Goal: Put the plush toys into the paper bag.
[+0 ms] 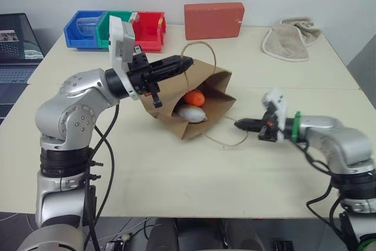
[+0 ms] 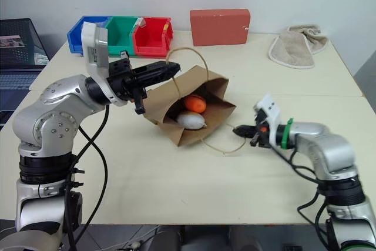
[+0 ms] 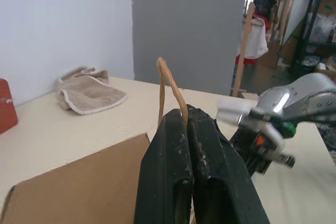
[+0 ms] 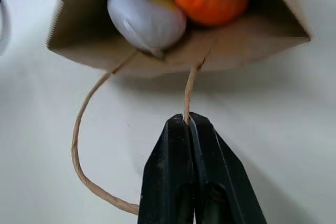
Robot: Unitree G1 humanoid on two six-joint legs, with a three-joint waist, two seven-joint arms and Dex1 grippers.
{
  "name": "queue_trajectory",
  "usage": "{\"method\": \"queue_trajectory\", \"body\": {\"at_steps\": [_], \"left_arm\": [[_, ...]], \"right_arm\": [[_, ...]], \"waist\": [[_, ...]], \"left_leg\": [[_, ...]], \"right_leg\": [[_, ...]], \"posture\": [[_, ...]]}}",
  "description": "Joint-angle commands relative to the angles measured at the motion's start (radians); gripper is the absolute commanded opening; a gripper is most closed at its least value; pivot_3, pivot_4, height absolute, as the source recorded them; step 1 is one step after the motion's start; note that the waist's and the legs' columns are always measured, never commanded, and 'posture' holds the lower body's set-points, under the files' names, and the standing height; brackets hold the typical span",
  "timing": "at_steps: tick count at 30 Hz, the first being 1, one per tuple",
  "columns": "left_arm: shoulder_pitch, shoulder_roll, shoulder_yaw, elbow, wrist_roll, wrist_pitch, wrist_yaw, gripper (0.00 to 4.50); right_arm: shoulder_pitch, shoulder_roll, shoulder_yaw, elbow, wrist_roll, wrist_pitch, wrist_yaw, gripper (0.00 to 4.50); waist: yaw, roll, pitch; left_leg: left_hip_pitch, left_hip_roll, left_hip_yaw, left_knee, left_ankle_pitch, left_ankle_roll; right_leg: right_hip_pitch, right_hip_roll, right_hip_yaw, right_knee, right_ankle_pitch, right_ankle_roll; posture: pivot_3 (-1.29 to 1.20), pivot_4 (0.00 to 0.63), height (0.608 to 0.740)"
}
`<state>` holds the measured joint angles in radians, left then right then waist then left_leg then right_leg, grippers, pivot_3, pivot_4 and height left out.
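Tools (image 4: 188, 121) (image 3: 186, 116) both pinch cord handles (image 4: 189, 90) of the paper bag (image 1: 211, 95).

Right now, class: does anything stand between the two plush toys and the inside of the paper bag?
Nothing visible does. The orange pumpkin and the white egg toy already lie inside the open mouth of the paper bag. The left gripper and the right gripper are each shut on a cord handle.

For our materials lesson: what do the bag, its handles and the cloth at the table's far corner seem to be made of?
Paper bag: matte brown kraft paper, stiff creased walls, a serrated rim.
Handles: tan twisted cord, likely paper; the strands show a spiral.
Towel: beige terry cloth, probably cotton; fuzzy, limp folds, paler stitched edging.
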<state>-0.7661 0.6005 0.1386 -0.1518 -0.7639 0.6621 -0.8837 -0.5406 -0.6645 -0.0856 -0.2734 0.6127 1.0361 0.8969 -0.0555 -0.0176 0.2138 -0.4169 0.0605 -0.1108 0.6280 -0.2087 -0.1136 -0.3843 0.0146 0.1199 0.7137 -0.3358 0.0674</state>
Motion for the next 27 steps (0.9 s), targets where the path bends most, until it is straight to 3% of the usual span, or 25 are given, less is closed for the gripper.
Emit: {"method": "queue_trajectory", "body": {"at_steps": [1, 11, 21, 27], "left_arm": [[-0.057, -0.015, 0.017, 0.028, 0.015, -0.045, 0.007, 0.00], [-0.166, -0.145, -0.038, 0.272, 0.153, -0.197, 0.012, 0.00], [-0.152, -0.128, -0.037, 0.311, 0.177, -0.202, -0.029, 0.00], [-0.120, -0.062, -0.022, 0.264, 0.146, -0.148, -0.095, 1.89]], "right_arm": [[-0.064, -0.042, -0.108, -0.038, 0.121, 0.085, 0.005, 0.02], [-0.312, -0.012, -0.208, 0.141, 0.222, 0.233, -0.157, 0.02], [-0.354, 0.035, -0.196, 0.202, 0.212, 0.237, -0.268, 0.02], [-0.360, -0.019, -0.192, 0.168, 0.227, 0.213, -0.219, 2.05]], "waist": [[0.000, 0.000, 0.000], [-0.001, 0.000, 0.000], [-0.002, 0.000, 0.000], [-0.003, 0.000, 0.000]], "left_leg": [[0.000, 0.000, 0.000, 0.000, 0.000, 0.000], [0.000, 0.000, 0.000, -0.001, 0.000, 0.000], [-0.002, 0.000, 0.001, -0.004, 0.000, 0.000], [-0.002, 0.000, 0.001, -0.004, 0.000, 0.000]], "right_leg": [[0.000, 0.000, 0.000, 0.000, 0.000, 0.000], [-0.001, 0.000, 0.000, 0.000, 0.000, 0.000], [-0.003, 0.000, 0.000, 0.000, 0.000, 0.000], [-0.003, 0.000, 0.000, 0.000, 0.000, 0.000]], "posture": [[0.00, 0.150, 0.740], [0.00, 0.150, 0.740], [0.00, 0.150, 0.740], [0.00, 0.150, 0.740]]}}
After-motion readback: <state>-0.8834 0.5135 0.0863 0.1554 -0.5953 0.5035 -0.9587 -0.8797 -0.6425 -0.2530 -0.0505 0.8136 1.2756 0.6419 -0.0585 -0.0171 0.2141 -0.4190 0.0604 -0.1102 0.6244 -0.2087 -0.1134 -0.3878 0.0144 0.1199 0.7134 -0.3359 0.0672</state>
